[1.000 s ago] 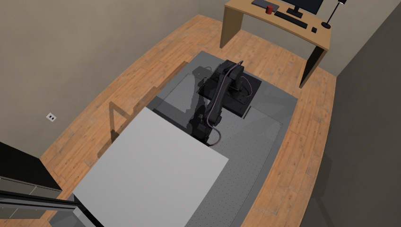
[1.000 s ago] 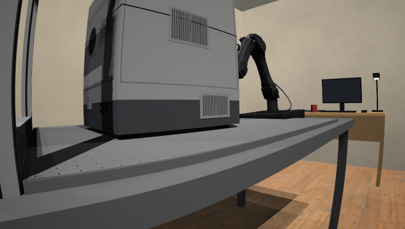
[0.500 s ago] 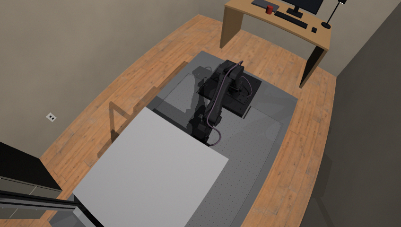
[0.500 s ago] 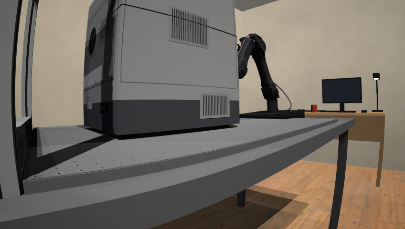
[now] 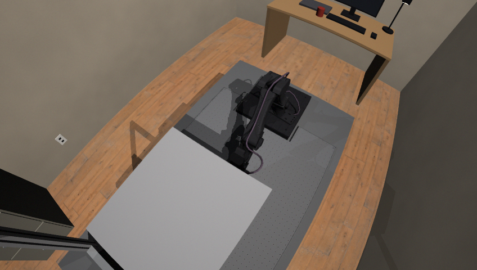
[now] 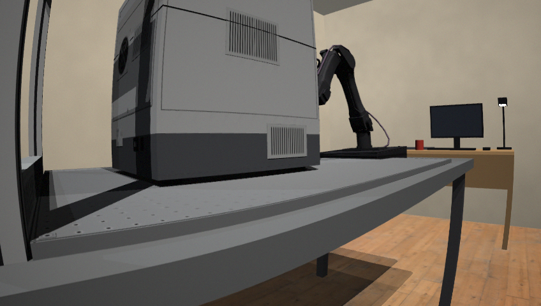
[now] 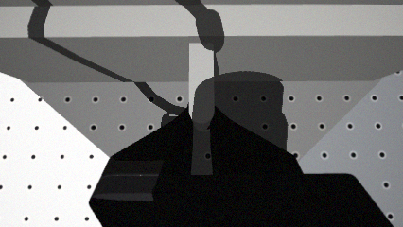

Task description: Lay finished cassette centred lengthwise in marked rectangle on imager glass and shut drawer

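The gel imager IM (image 5: pixel 180 203) (image 6: pixel 228 94) is a big grey box on the perforated table (image 5: pixel 294 174) (image 6: pixel 228 197) (image 7: pixel 47 156). Its drawer and glass do not show in any view. My arm (image 5: pixel 259 110) (image 6: pixel 343 79) reaches down just in front of IM's near face, and the box hides the fingers in the top and exterior views. In the wrist view my gripper (image 7: pixel 201 113) is shut on a thin pale strip (image 7: pixel 201 66) seen edge-on, which I take to be the cassette FINISHED. It points towards IM's grey front (image 7: pixel 307 57) above the table.
The arm's black base plate (image 5: pixel 297 100) (image 6: pixel 364 152) sits behind the arm. A wooden desk (image 5: pixel 334 33) (image 6: pixel 485 166) with a monitor stands off the table. A dark cabinet (image 5: pixel 26 197) is at the left edge.
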`<state>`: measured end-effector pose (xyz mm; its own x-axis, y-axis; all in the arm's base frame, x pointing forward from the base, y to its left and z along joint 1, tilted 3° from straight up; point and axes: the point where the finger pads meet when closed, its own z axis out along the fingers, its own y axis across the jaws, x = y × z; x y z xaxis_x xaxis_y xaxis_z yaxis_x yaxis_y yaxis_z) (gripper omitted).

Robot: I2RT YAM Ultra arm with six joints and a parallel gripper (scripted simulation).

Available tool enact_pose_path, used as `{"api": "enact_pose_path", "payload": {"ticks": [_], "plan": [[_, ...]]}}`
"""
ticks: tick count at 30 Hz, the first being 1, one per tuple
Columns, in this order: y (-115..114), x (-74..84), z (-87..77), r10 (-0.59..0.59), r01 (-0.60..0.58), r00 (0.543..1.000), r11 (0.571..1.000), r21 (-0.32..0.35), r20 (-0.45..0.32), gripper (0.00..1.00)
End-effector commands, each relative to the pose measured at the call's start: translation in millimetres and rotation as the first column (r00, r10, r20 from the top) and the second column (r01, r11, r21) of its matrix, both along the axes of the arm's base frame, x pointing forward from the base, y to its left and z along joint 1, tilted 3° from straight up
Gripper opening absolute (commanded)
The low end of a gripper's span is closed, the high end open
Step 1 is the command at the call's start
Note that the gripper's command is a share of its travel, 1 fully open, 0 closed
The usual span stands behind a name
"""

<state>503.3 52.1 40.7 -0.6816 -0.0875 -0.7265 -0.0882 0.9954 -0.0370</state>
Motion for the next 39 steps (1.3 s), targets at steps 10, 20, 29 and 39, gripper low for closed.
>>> {"api": "enact_pose_path", "payload": {"ticks": [10, 20, 29, 39], "plan": [[0.0, 15.8, 25.5, 0.003, -0.004, 0.997, 1.000, 0.010, 0.074, 0.00], [-1.3, 1.5, 14.9, 0.003, -0.004, 0.999, 1.000, 0.007, 0.045, 0.00], [-1.3, 1.5, 14.9, 0.003, -0.004, 0.999, 1.000, 0.007, 0.045, 0.00], [-1.3, 1.5, 14.9, 0.003, -0.004, 0.999, 1.000, 0.007, 0.045, 0.00]]}}
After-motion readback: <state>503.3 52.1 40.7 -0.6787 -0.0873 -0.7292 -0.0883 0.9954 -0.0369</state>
